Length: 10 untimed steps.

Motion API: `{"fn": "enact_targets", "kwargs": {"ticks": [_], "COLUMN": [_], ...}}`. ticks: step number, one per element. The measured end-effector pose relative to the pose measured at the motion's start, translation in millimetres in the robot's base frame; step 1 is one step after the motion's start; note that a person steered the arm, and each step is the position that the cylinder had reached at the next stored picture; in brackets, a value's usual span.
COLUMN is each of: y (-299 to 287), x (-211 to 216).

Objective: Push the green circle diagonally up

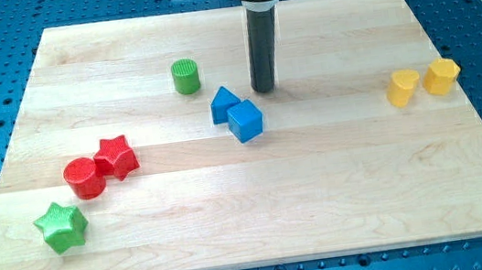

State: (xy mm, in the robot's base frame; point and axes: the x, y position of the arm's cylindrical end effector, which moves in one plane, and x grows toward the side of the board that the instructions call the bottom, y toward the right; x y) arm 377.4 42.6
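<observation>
The green circle (185, 76), a short cylinder, stands on the wooden board (340, 187) in its upper middle-left part. My tip (263, 90) touches the board to the right of the green circle, well apart from it. The tip is just above and to the right of a blue triangle-like block (223, 104) and a blue cube (245, 121), which touch each other.
A red cylinder (83, 178) and a red star (116, 157) sit together at the left. A green star (61, 227) lies at the lower left. Two yellow blocks (403, 88) (442, 76) sit at the right. Blue perforated table surrounds the board.
</observation>
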Motion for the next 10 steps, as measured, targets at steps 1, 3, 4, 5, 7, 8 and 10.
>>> {"fn": "enact_targets", "kwargs": {"ticks": [1, 3, 4, 5, 7, 8, 10], "y": [-1, -5, -7, -7, -9, -33, -45], "x": [0, 0, -2, -2, -2, -2, -2]}}
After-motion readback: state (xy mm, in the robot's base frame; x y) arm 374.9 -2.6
